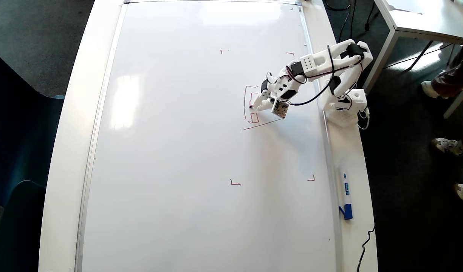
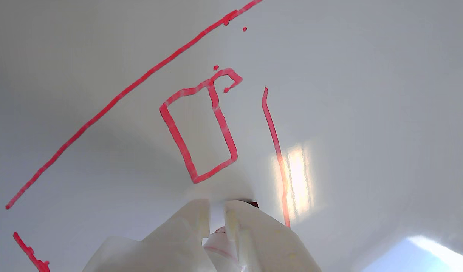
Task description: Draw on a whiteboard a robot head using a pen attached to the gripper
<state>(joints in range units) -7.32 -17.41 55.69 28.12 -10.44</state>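
The whiteboard (image 1: 178, 151) fills the table. My white gripper (image 1: 256, 101) is shut on the pen (image 1: 251, 106), whose tip touches the board. The robot head (image 1: 245, 99) is a partial red drawing: a long side line with a corner, a short inner mark, a small rectangle (image 1: 254, 118) and a slanted line (image 1: 261, 124). In the wrist view the gripper (image 2: 216, 207) enters from the bottom with the pen (image 2: 217, 241) between its jaws. Beyond it lie the small red rectangle (image 2: 223, 128), a long slanted line (image 2: 121, 94) and a straight line (image 2: 271, 124).
Four red corner marks (image 1: 235, 183) frame the drawing area. A white marker with a blue cap (image 1: 346, 198) lies on the table's right strip. The arm's base (image 1: 346, 107) stands by the board's right edge. A smaller white table (image 1: 424, 19) and people's shoes (image 1: 446, 145) are at the right.
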